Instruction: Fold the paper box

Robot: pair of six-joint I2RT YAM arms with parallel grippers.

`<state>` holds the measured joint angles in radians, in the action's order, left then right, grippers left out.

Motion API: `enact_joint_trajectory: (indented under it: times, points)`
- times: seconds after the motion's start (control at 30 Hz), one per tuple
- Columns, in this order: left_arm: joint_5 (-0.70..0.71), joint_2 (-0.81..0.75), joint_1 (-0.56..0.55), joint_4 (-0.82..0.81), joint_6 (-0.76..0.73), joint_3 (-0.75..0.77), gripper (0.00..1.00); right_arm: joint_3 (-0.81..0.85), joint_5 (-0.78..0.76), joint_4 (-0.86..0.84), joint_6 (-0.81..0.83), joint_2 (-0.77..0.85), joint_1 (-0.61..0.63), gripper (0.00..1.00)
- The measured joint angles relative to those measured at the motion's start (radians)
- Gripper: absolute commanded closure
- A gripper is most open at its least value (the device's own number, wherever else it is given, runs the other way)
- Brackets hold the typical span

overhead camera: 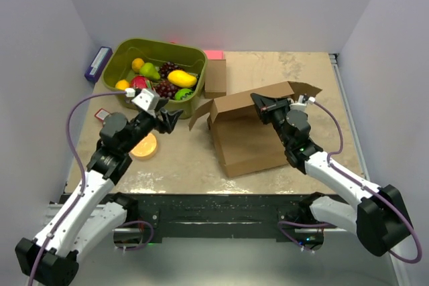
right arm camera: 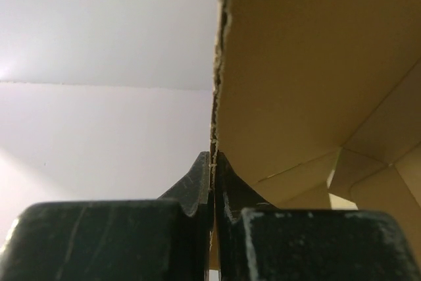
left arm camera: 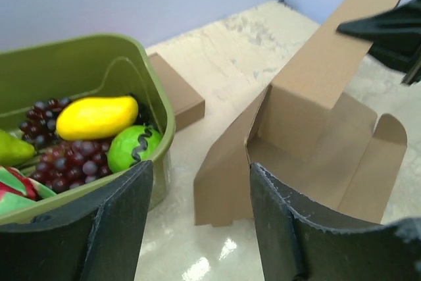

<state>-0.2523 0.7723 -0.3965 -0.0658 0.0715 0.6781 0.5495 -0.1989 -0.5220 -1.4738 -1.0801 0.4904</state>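
Right claw (overhead camera: 257,100) is clamped on the box (overhead camera: 251,142), pinching the top edge of its tall raised panel. In the right wrist view the two fingers (right arm camera: 197,185) are squeezed together with only the cardboard edge between them, and the rest of the panel spreads up and off to the right of that claw. The box itself sits on the desk (overhead camera: 295,65) half folded: base flat, big panel tilted up, side flaps standing. It's below and in front of the right claw, and just ahead and to the right of the left claw (overhead camera: 178,121). Left claw is spread wide and holding nothing, and as far as I can tell it isn't touching the cardboard. From its own camera the near corner flap of the box lines up right in the gap between its fingers. To the left of that claw there's the green bin (overhead camera: 159,51) full of fruit, with a mango (left arm camera: 97,116), grapes (left arm camera: 79,162) and a round green fruit (left arm camera: 135,148) closest to it. Past the bin's corner, farther ahead of the left claw, a small box (overhead camera: 216,77) lies flat on the desk just beside the bin. An orange disc (overhead camera: 144,147) lies on the desk behind the left claw, close to that arm.
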Motion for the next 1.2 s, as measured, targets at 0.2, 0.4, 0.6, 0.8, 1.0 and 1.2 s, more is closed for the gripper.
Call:
enact_joint_trajectory:
  times: [0.2,0.4,0.6,0.8,1.0,1.2]
  points:
    - [0.023,-0.111,-0.088,-0.053,0.084,-0.037,0.39,-0.006,-0.04,0.019,-0.002,0.003,0.0,1.0]
    - [0.137,-0.064,-0.374,-0.113,0.153,-0.114,0.39,-0.007,-0.085,0.088,-0.008,0.016,0.0,1.0]
    - [0.272,0.182,-0.647,-0.219,0.145,-0.137,0.47,0.018,-0.127,0.194,-0.026,0.018,0.0,1.0]
    - [0.319,0.36,-0.664,-0.376,0.145,-0.163,0.57,0.03,-0.135,0.243,-0.034,0.032,0.0,1.0]
    - [0.32,0.535,-0.664,-0.516,0.145,-0.163,0.64,0.03,-0.15,0.273,-0.036,0.061,0.0,1.0]
    - [0.354,0.684,-0.664,-0.55,0.146,-0.164,0.7,0.03,-0.156,0.287,-0.035,0.069,0.0,1.0]
